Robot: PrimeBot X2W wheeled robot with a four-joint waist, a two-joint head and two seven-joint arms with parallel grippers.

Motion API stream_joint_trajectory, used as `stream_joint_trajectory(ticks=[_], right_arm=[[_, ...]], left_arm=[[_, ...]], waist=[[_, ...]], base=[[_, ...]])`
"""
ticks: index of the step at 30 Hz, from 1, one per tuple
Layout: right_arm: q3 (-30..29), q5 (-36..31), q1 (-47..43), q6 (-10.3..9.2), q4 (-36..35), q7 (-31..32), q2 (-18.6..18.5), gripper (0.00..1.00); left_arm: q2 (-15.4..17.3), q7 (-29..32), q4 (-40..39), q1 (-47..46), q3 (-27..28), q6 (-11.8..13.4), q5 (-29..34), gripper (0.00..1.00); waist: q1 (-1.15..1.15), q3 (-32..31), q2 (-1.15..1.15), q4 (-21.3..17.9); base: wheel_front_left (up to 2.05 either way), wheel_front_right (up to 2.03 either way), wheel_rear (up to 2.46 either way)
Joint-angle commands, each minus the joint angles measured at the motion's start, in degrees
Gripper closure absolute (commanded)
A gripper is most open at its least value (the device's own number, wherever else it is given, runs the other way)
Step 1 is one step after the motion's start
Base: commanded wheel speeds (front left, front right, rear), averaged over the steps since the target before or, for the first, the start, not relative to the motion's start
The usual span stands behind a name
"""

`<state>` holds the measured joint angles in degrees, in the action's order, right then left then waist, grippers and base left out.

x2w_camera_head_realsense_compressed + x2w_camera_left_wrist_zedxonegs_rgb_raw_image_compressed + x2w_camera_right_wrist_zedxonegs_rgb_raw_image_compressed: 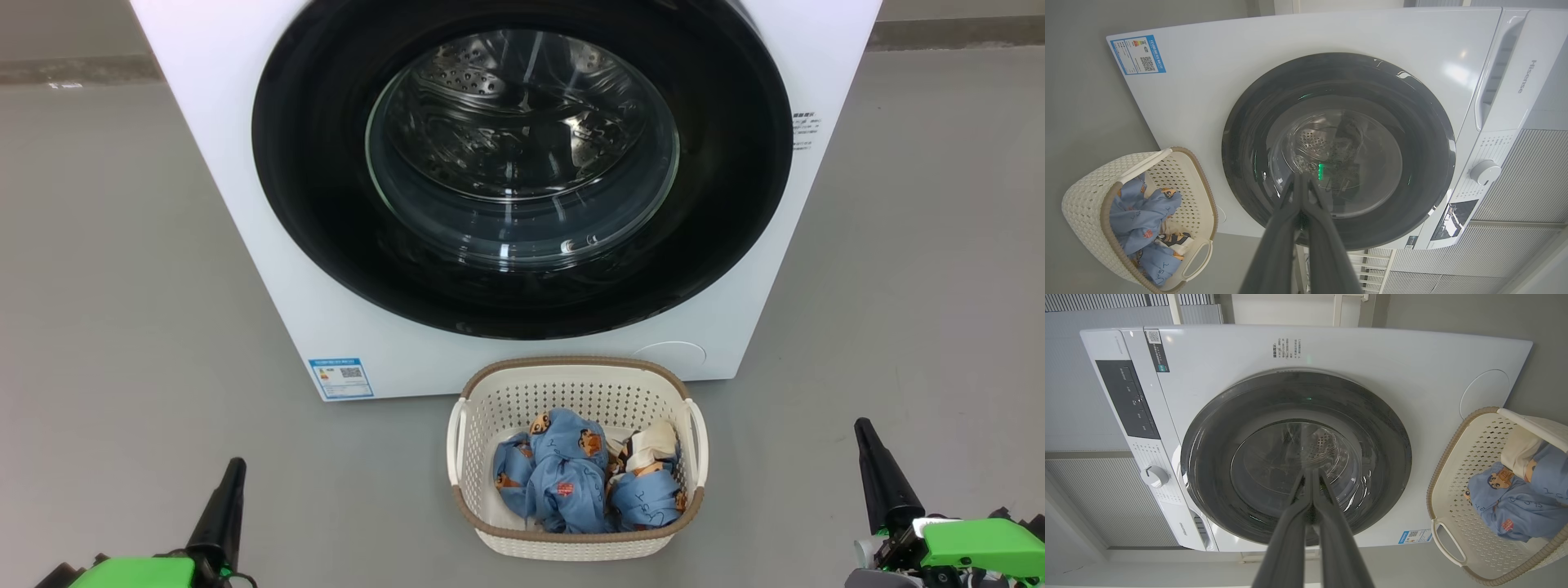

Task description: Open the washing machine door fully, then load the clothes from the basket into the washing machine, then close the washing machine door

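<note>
The white washing machine stands ahead with its round black-rimmed door closed flat against the front; the steel drum shows through the glass. On the floor right before it sits the cream basket holding the light blue printed clothes. My left gripper rests at the lower left, fingers pressed together, well left of the basket. My right gripper sits at the lower right, also shut and empty. In the wrist views the shut left gripper and right gripper point at the door, basket beside.
Grey floor spreads to both sides of the machine and basket. The control panel with a dial runs along the machine's top. A blue label sits at the machine's lower left corner. Ribbed wall panels stand behind.
</note>
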<state>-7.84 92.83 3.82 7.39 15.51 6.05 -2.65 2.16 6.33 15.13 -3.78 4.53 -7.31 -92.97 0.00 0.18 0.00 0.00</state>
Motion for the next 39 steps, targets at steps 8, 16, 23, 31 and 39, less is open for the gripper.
stream_joint_trajectory(ticks=[8, 16, 23, 31, 39], right_arm=[[1.26, -0.72, 2.37, 0.1, -1.48, 0.49, -0.23, 1.0], [1.26, -0.72, 2.37, 0.1, -1.48, 0.49, -0.23, 1.0], [1.26, -0.72, 2.37, 0.1, -1.48, 0.49, -0.23, 1.0], [0.41, -0.29, -1.18, 0.0, 1.85, -0.7, 0.4, 0.0], [1.05, -3.24, -1.29, 0.01, 1.55, -2.27, 0.19, 0.0]], left_arm=[[0.72, 0.2, -1.1, -2.41, 2.05, -0.18, 0.86, 1.0], [0.72, 0.2, -1.1, -2.41, 2.05, -0.18, 0.86, 1.0], [0.72, 0.2, -1.1, -2.41, 2.05, -0.18, 0.86, 1.0], [-0.67, -0.68, 1.4, 1.32, -0.5, 0.0, 0.32, 0.0], [-0.23, -2.25, 0.48, 1.46, -1.26, -0.01, 2.66, 0.0]], waist=[[0.0, 0.0, 0.0, 0.0], [0.0, 0.0, 0.0, 0.0], [0.0, 0.0, 0.0, 0.0], [0.04, 0.09, 0.0, 0.05], [0.0, 0.01, 0.0, 0.25]], base=[[0.0, 0.0, 0.0], [0.0, 0.0, 0.0], [0.0, 0.0, 0.0], [0.0, 0.0, 0.0], [0.0, 0.0, 0.0]])
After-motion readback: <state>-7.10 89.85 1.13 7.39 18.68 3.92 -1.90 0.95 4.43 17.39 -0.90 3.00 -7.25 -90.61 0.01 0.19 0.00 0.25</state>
